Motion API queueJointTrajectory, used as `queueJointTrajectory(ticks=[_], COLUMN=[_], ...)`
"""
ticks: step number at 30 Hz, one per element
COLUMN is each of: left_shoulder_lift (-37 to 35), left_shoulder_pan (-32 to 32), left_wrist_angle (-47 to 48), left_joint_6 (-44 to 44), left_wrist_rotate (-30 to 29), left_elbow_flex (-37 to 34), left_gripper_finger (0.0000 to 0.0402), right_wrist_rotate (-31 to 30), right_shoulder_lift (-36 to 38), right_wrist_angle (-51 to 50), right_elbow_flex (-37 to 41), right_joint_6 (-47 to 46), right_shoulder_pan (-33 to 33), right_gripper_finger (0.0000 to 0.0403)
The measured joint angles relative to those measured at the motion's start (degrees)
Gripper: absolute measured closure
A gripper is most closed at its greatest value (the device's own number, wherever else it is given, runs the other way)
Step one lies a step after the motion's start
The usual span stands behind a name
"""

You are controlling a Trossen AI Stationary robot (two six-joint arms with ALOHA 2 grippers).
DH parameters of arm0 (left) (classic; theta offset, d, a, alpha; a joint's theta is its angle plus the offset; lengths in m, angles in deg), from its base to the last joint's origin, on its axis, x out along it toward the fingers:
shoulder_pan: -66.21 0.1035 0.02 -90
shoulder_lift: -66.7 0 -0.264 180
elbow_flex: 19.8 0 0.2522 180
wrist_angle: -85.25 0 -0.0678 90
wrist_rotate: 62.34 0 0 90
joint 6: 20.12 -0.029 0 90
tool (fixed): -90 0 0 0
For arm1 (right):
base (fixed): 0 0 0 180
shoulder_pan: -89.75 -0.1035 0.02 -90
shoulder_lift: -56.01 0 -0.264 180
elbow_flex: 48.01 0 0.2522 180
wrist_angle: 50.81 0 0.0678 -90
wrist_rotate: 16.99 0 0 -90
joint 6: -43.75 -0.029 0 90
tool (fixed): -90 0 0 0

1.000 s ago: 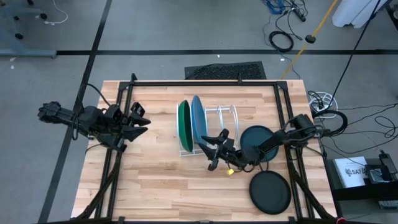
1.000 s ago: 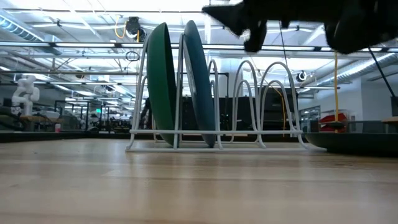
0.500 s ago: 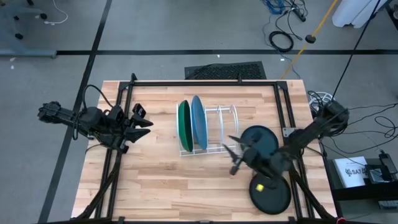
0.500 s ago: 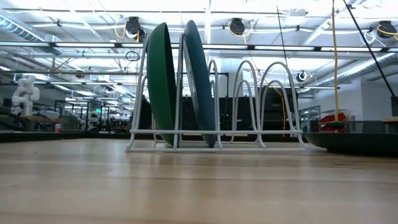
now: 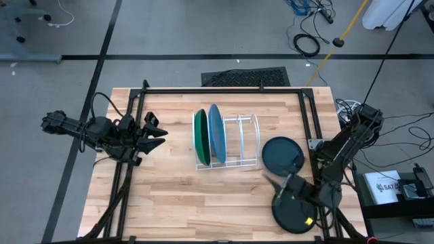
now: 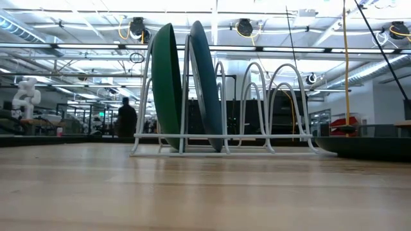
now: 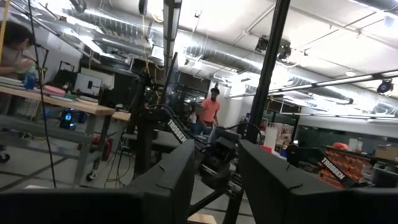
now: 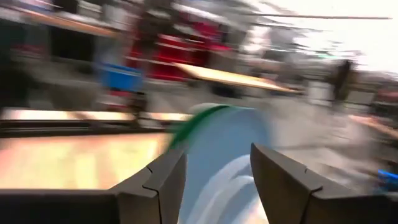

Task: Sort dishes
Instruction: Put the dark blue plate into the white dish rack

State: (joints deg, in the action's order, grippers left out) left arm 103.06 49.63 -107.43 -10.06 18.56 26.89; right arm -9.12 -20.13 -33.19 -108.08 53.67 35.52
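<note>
Dishes: green plate (image 5: 199,138) and light blue plate (image 5: 216,134) stand upright, side by side, in the left-end slots of the white wire rack (image 5: 244,141). The dark teal plate (image 5: 282,156) lies flat on the table (image 5: 169,196) just right of the rack, and the black plate (image 5: 294,209) lies flat nearer the front right corner, close to the teal one.

Right gripper (image 5: 279,185) hangs over the far-left edge of the black plate, fingers apart and nothing held; the wrist view shows both fingers spread with open space between them (that view is smeared, so treat the exact opening as rough). Left gripper (image 5: 154,133) waits over the table's left side, pointed toward the rack, fingers parted and empty.

Judging by position, the black plate looks like the next pick. Risks: both loose plates lie flat on wood, so a finger has to get under a thin rim, and a shallow pinch could let the plate skid or slip out. The teal plate sits close by, and a sloppy approach could bump it. Slotting in is tight too, since a plate carried tilted could strike the wire hoops or knock the blue plate over.

Around: black frame rails run along the table edges, cables and a floor mat lie beyond the far edge. In the low view a person stands far back in the room, behind the rack. Free rack slots sit to the right of the blue plate, unobstructed.
</note>
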Motion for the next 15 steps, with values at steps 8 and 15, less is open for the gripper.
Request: queueJointTrajectory(ticks=[8,15], left_shoulder_lift=[0.0,0.0], left_shoulder_pan=[0.0,0.0], left_wrist_angle=[0.0,0.0], left_joint_6=[-0.3,-0.3], left_wrist_rotate=[-0.1,-1.6], left_elbow_flex=[0.0,0.0], left_gripper_finger=[0.0267,0.0267], right_wrist_rotate=[21.7,33.8], right_shoulder_lift=[-4.7,-9.7], right_wrist_angle=[-3.5,-3.5], right_elbow_flex=[0.0,-1.7], right_joint_6=[-10.1,-13.5], right_shoulder_pan=[2.0,7.8], right_gripper_finger=[0.0234,0.0234])
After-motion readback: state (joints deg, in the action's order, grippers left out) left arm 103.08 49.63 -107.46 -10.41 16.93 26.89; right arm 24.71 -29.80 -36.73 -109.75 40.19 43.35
